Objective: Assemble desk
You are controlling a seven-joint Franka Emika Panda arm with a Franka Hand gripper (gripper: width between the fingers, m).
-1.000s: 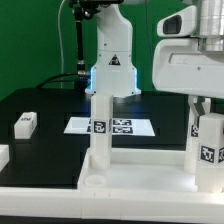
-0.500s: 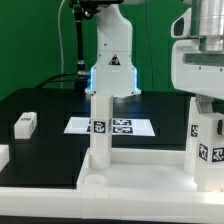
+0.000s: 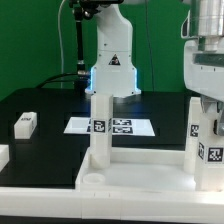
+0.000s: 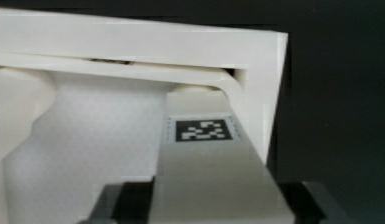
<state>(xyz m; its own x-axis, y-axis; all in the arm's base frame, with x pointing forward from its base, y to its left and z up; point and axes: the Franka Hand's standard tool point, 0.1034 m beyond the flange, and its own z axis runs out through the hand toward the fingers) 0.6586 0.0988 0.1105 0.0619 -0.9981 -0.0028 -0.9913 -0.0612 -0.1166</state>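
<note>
The desk's white rimmed panel (image 3: 120, 175) lies across the front of the exterior view. One white square leg (image 3: 100, 130) with a tag stands upright in its corner at the exterior view's left. A second tagged leg (image 3: 205, 145) stands upright at the corner on the exterior view's right, with my gripper (image 3: 207, 105) shut on its top. In the wrist view this leg (image 4: 210, 140) runs from between my dark fingers (image 4: 128, 205) down to the panel (image 4: 136, 50), and my gripper (image 4: 215, 208) clamps it on both sides.
The marker board (image 3: 75, 126) lies on the black table behind the panel. A loose white leg (image 3: 25, 123) lies at the exterior view's left, with another white part (image 3: 3, 155) at that edge. The robot's base (image 3: 110, 65) stands at the back.
My gripper's body has turned in place while staying shut on the leg. The held leg's tagged faces have turned slightly.
</note>
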